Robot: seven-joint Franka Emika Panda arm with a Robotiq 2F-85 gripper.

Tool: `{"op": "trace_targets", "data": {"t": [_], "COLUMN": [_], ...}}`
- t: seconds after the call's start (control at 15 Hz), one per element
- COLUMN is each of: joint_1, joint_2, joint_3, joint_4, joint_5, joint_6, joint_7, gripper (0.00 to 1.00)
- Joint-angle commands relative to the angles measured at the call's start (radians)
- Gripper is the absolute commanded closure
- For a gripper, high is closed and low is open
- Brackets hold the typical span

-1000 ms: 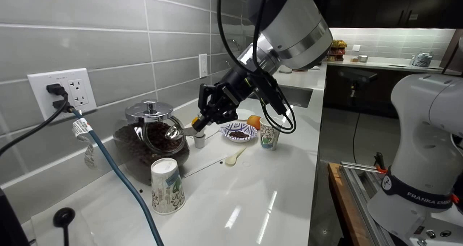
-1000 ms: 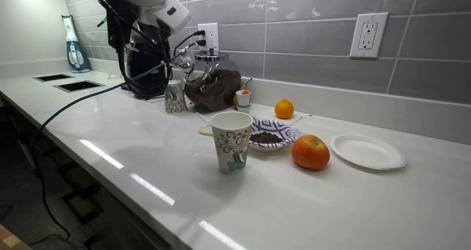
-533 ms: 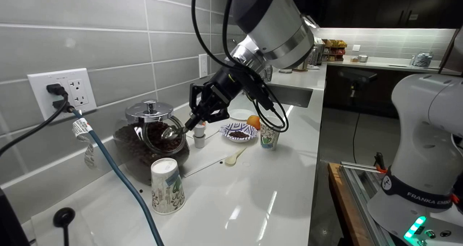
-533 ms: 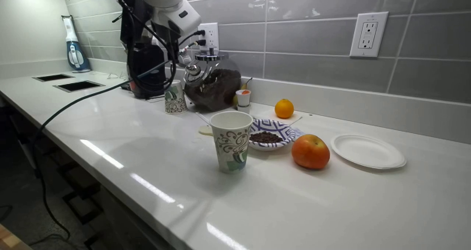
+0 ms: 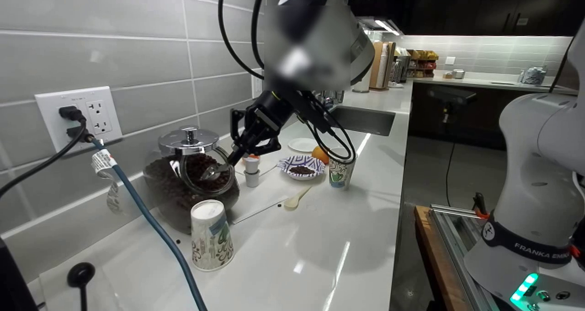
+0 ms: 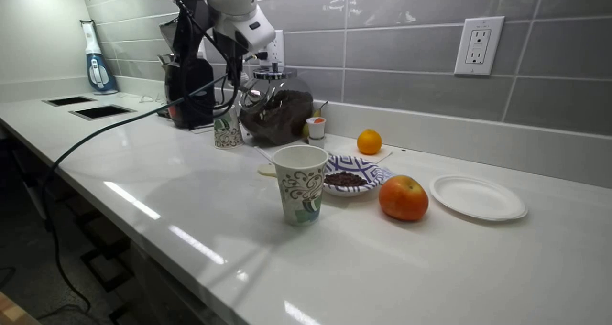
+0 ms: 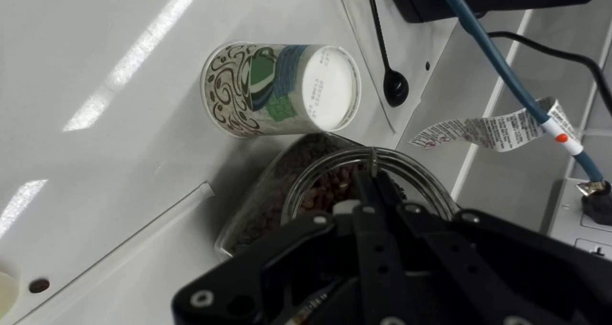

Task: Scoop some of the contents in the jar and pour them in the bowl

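Note:
The jar, a large glass pot of dark beans with a chrome lid and an open slanted mouth, stands by the wall in both exterior views and in the wrist view. My gripper is shut on the handle of a metal scoop. The scoop's head is at the jar's mouth and appears inside the opening. In the wrist view, the fingertips nearly meet on the handle over the mouth, hiding the head. The bowl, white with blue pattern, holds dark beans.
An upside-down paper cup stands close before the jar. Two stacked small cups, the upper with orange on top, are beside it. An upright paper cup, an apple and a pale spoon lie near the bowl. A blue cable hangs nearby.
My gripper has moved toward the jar and slightly down, carrying the scoop from outside the opening into its mouth. The jar and bowl have not moved.

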Motion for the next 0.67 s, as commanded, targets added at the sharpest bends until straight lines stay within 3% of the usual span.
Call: {"op": "trace_targets", "data": {"t": [0.0, 0.4, 0.6], "joint_1": [-0.067, -0.1, -0.098], "joint_2": [0.059, 0.132, 0.172], "joint_3": [0.034, 0.045, 0.051], "joint_4": [0.073, 0.146, 0.181], "joint_5": [-0.068, -0.141, -0.15], "joint_6": [-0.076, -0.157, -0.124], "joint_7": [0.097, 0.206, 0.247], "gripper": [0.99, 0.99, 0.99]}}
